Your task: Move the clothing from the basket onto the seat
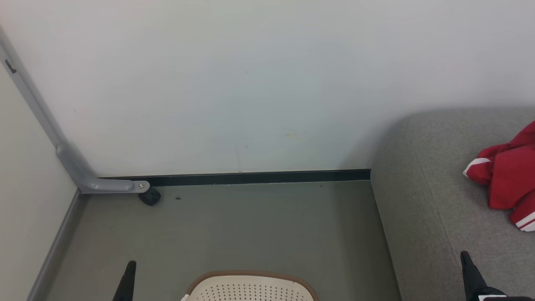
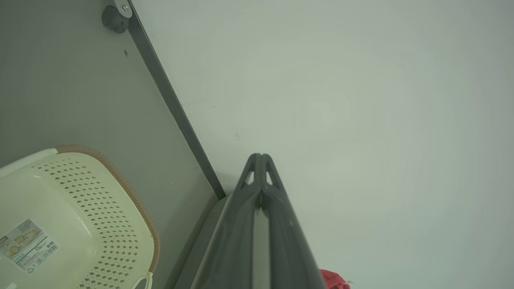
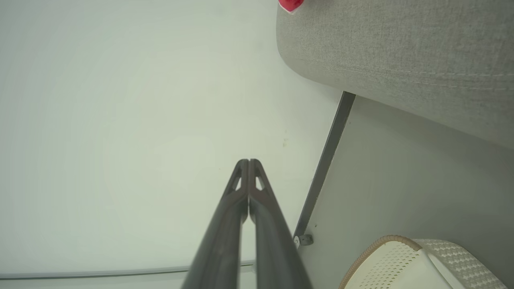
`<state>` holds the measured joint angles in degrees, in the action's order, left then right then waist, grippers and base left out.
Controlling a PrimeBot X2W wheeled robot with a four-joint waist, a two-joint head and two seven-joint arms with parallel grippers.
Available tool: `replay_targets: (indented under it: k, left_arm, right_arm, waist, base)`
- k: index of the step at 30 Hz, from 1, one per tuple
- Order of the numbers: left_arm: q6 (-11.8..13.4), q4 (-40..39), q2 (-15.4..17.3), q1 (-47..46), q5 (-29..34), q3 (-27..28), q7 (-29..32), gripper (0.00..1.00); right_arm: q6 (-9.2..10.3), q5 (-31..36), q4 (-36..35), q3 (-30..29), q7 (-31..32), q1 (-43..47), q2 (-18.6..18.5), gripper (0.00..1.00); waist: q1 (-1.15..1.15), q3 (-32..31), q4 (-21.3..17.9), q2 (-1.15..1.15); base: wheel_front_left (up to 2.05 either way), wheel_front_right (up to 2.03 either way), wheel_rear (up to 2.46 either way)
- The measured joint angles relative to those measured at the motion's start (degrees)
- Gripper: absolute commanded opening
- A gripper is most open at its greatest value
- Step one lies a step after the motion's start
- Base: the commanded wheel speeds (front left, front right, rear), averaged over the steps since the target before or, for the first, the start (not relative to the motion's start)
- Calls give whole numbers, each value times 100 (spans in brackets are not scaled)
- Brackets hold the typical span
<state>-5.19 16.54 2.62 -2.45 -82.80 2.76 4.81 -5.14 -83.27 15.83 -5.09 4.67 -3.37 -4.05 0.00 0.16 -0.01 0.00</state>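
the left gripper (image 2: pixel 261 156) and right gripper (image 3: pixel 249 161) are closed on nothing. a red garment (image 1: pixel 508 175) lies on the seat (image 1: pixel 430 200), so the robot should probably confirm the basket (image 2: pixel 100 208) is bare.

The basket (image 2: pixel 80 224) (cream-white, perforated, with a brown braided-look rim) stands upright on the floor, near the seat's left side but apart from it. A paper label (image 2: pixel 28 247) shows on its bare bottom. The seat (image 1: pixel 426 200), a grey fabric cushion with a rounded corner, carries a crumpled red garment (image 1: pixel 508 179) with white stripes.
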Motion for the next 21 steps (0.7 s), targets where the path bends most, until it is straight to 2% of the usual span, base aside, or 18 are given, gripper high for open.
replay_targets:
  k: [11,21]
  left_arm:
    - [-146,46,-22,-116,-781,209,151,0]
    - [-187,60,-34,-190,-886,218,166,0]
  right_arm:
    - [-144,-783,133,-252,164,-97,145,0]
    - [-144,-804,136,-268,181,-104,154,0]
  waist:
    - [0,-6,1,0]
    - [0,-6,1,0]
  base:
    - [0,0,0]
    - [0,0,0]
